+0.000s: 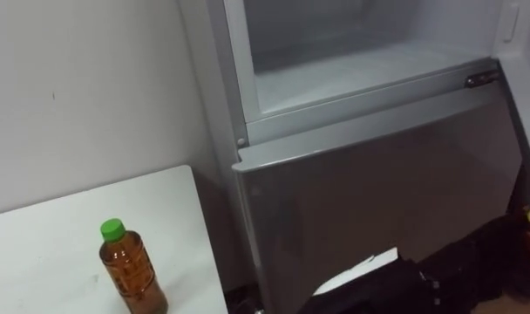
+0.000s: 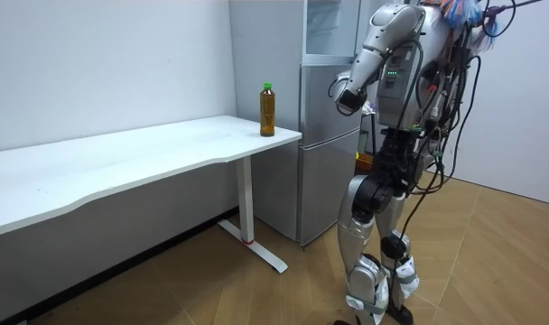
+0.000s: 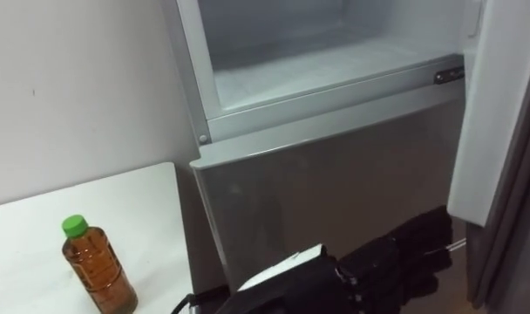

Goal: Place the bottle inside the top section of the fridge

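Well to the left of your left robot hand, the bottle stands upright near the tabletop corner, untouched. That robot hand is fully open. Above it the upper fridge stands open. Reach across carelessly and you may knock the bottle off the edge, or clip the door on its right.

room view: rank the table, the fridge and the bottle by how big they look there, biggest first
1. table: it spans over half the view's width.
2. fridge: tall but narrow, and partly hidden by the robot.
3. bottle: smallest by far, standing on the table's end nearest the fridge.
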Tool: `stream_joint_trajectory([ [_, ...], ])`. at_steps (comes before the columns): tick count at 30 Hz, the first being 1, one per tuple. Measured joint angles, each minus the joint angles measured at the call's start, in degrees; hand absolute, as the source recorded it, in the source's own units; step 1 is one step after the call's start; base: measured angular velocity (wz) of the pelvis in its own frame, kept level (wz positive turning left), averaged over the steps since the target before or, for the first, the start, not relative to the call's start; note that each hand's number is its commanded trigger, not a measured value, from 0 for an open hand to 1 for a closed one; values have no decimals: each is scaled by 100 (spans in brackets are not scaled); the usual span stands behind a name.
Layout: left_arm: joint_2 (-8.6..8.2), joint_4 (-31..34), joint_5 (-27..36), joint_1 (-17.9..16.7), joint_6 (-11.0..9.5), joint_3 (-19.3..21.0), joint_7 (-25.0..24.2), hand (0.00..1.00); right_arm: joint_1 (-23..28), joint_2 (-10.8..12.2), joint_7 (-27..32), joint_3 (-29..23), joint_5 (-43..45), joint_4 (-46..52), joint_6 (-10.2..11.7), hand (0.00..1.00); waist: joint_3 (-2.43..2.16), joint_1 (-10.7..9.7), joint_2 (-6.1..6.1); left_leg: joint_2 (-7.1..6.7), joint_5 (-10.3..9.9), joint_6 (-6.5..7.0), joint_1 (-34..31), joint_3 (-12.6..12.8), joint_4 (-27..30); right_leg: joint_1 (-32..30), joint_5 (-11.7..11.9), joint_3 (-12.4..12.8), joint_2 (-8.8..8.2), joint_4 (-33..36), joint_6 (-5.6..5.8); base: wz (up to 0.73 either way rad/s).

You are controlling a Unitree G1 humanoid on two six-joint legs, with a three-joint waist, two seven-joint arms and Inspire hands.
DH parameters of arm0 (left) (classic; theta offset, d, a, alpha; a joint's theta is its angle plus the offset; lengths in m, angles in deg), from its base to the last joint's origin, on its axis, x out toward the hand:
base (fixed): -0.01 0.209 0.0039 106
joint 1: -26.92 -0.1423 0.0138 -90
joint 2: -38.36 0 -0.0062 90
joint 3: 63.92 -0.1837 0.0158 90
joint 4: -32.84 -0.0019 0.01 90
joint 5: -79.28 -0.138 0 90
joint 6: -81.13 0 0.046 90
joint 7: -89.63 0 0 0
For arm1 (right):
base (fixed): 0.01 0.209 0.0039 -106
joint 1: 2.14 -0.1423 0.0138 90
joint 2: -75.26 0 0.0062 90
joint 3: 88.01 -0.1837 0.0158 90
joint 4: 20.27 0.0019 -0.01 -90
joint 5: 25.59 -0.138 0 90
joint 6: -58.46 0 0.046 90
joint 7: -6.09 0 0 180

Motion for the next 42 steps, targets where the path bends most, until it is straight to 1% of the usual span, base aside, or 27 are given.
stream_joint_trajectory([
  [3,20,3,0,-57,0,44,-57,0,8,10,-9,-11,100,0,60,0,-2,25,-4,1,0,0,3,0,0,-4,0,8,0,6,0,0],
  [5,17,3,1,-95,0,114,-88,0,8,32,-2,-4,127,0,60,0,-8,57,-15,5,0,0,3,-17,5,-13,0,18,3,17,0,-5],
  [8,11,5,2,-107,-1,233,-83,0,18,44,39,13,148,0,59,0,-20,179,-47,16,0,0,-24,-19,6,-60,0,21,11,75,-3,-1],
  [10,11,6,1,-140,-1,299,-43,0,40,51,112,44,151,-1,59,0,-27,298,-79,19,0,0,-25,-20,8,-64,0,17,12,78,-4,0],
  [13,13,7,2,-185,-1,428,8,0,60,75,232,48,164,2,60,0,-45,375,-120,18,0,0,-25,-23,9,-61,0,-3,12,78,-4,2],
  [16,13,9,2,-194,-1,470,125,0,106,93,285,50,163,7,62,0,-61,463,-148,20,0,0,-28,-17,16,-59,2,-24,11,84,-5,0],
  [21,14,9,2,-207,-1,495,237,0,115,101,294,49,163,9,63,0,-72,479,-166,27,0,0,-38,-19,29,-55,4,-51,11,85,-8,1],
  [23,13,9,3,-298,-7,508,263,0,119,110,294,49,160,10,69,0,-72,472,-166,30,0,0,-36,-17,29,-53,5,-50,14,81,-10,0],
  [25,16,-4,3,-534,-7,510,305,0,140,120,296,49,156,20,100,0,-69,478,-172,34,1,0,-28,-12,27,-45,6,-46,18,81,-13,0],
  [26,22,-5,4,-595,-7,518,306,0,142,124,296,50,157,23,106,0,-66,478,-177,34,1,-1,-26,-11,27,-38,6,-50,19,81,-13,0],
  [28,26,-93,-3,-860,-11,566,305,0,159,152,295,40,168,24,123,0,-42,478,-215,33,1,-2,30,-22,26,40,8,-75,21,67,-15,5],
  [29,25,-148,-20,-923,-11,585,306,0,161,161,295,35,179,23,128,0,-43,484,-227,33,0,-2,37,-22,26,45,7,-75,20,66,-16,0],
  [31,31,-412,-287,-1105,-11,679,352,0,153,203,296,-8,312,25,183,0,-19,485,-264,37,0,-3,11,-39,47,30,-5,-96,21,57,-26,5],
  [32,44,-487,-378,-1127,-10,686,365,0,153,208,296,-8,323,29,188,0,-15,489,-273,37,0,-3,-1,-50,56,23,-6,-102,21,62,-27,7],
  [33,86,-612,-486,-1198,-10,686,419,0,147,207,296,-6,339,39,187,0,-15,498,-277,36,0,-3,-16,-62,56,10,-6,-108,22,67,-27,3],
  [35,98,-780,-673,-1378,-12,688,497,0,162,210,298,9,349,75,184,0,-21,542,-268,37,0,-2,-37,-62,56,-22,-5,-96,25,75,-27,0],
  [37,52,-1070,-1039,-1650,-7,643,697,0,188,247,342,48,383,194,174,0,-20,596,-272,41,0,-3,-68,-65,48,-55,-5,-106,31,85,-28,0],
  [39,16,-1317,-1363,-1781,4,650,782,0,174,312,335,49,486,229,171,0,-23,640,-277,41,1,-4,-90,-77,51,-63,-1,-123,34,84,-32,4],
  [41,-35,-1603,-1666,-1878,4,691,862,0,156,386,335,50,615,231,169,0,-26,744,-289,41,2,-5,-84,-80,51,-64,0,-126,34,84,-34,0],
  [42,-62,-1759,-1836,-2004,4,722,946,0,156,442,333,50,689,235,162,0,-36,802,-310,41,4,-8,-88,-81,51,-64,-1,-139,33,80,-36,0],
])
